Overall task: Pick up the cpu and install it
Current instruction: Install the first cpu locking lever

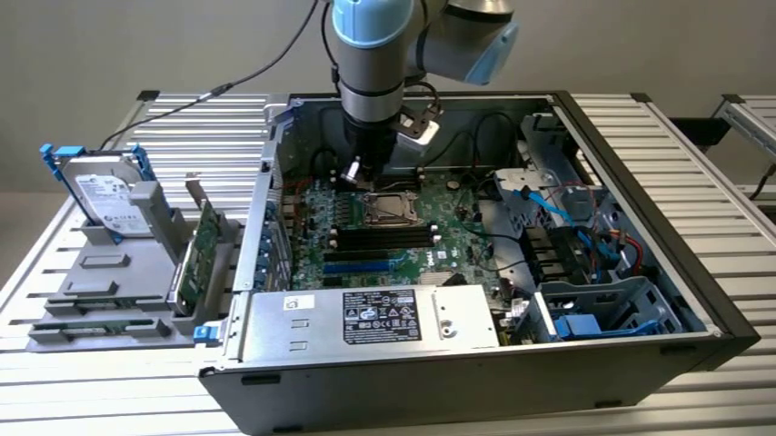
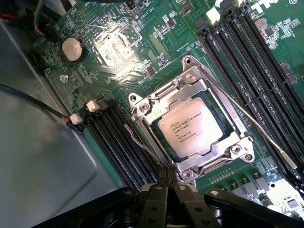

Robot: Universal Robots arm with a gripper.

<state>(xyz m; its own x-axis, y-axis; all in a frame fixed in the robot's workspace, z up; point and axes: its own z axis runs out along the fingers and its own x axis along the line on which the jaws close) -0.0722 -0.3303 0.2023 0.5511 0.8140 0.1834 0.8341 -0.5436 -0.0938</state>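
We see a table point(image 1: 109, 381) of ribbed aluminium slats, pale and matt, with a plain light wall point(image 1: 122, 45) behind it. The corner of a second slatted table point(image 1: 751, 113) shows at the exterior view's right. On the table a dark computer case point(image 1: 424, 395) lies on its side with its open side up, and a silver power supply point(image 1: 363, 318) sits along its near edge.

At the exterior view's left, outside the case, a grey holder point(image 1: 104, 272) carries a hard drive point(image 1: 104, 195) in a blue bracket, with a green card point(image 1: 200, 250) upright beside it.

The arm reaches down into the case, and the tool point(image 1: 363, 173) hangs just over the green motherboard point(image 2: 156, 28). In the wrist view the tool point(image 2: 166, 179) has its fingers drawn together with nothing between them (we see no gap at the tips).

The cpu point(image 2: 190, 127) lies flat in its socket, its dull silver top facing up, and a metal frame point(image 2: 151, 107) borders it on all sides. It sits near the fingertips but clear of them. Rows of black memory slots point(image 2: 114, 137) run on both sides of the socket, and a coin battery point(image 2: 72, 49) sits farther off on the board.
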